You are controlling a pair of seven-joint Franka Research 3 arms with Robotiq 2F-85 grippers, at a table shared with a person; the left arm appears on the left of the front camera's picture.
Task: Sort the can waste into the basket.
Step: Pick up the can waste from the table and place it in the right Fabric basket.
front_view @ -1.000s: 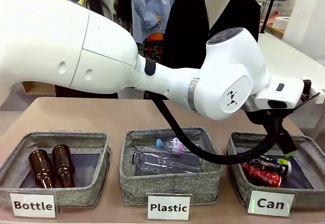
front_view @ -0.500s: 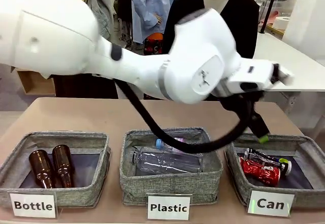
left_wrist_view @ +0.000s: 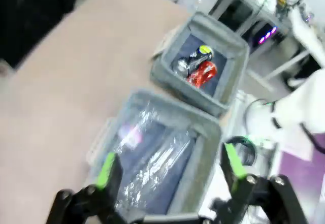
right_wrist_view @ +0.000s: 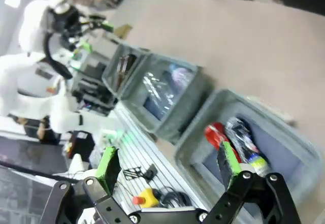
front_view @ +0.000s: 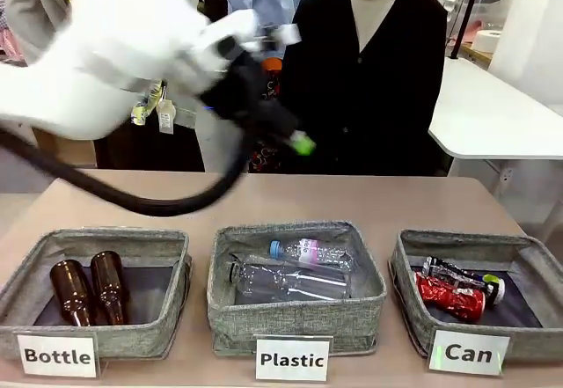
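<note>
Both crushed metal cans, the shiny red one (front_view: 450, 297) and the dark one with green and yellow markings (front_view: 462, 276), lay side by side, touching, inside the rectangular grey woven-fabric basket (front_view: 407, 290) with the white "Can" card (front_view: 468, 352), at the right end of the tan surface (front_view: 167, 201). The left gripper (left_wrist_view: 168, 164) hung blurred high above the surface with its jaws apart and empty. The right gripper (right_wrist_view: 166, 166) also stood spread wide, holding nothing, above the basket.

Shiny crushed cans (front_view: 450, 296), woven-cloth basket (front_view: 412, 311)
</note>
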